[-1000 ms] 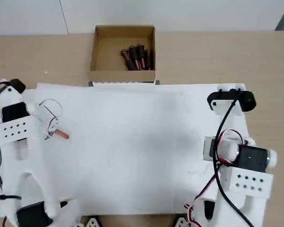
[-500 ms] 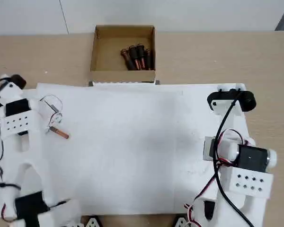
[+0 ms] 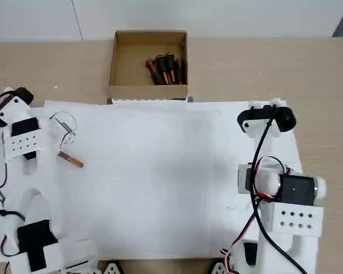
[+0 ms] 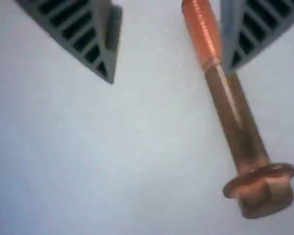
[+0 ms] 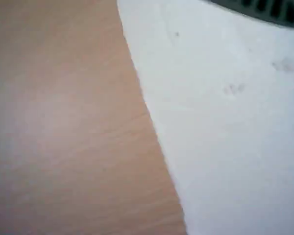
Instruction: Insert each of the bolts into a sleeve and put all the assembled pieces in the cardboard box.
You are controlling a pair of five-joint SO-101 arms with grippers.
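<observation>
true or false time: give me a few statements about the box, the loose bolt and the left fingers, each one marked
1. The cardboard box holds several copper-coloured pieces. True.
2. One bolt lies on the white sheet, below the left gripper. True.
3. The left gripper's fingers are shut on the bolt. False: they stand wide apart, with the bolt close to one of them.
4. The cardboard box stands on the white sheet. False: it stands on the wooden table, just past the sheet's far edge.
</observation>
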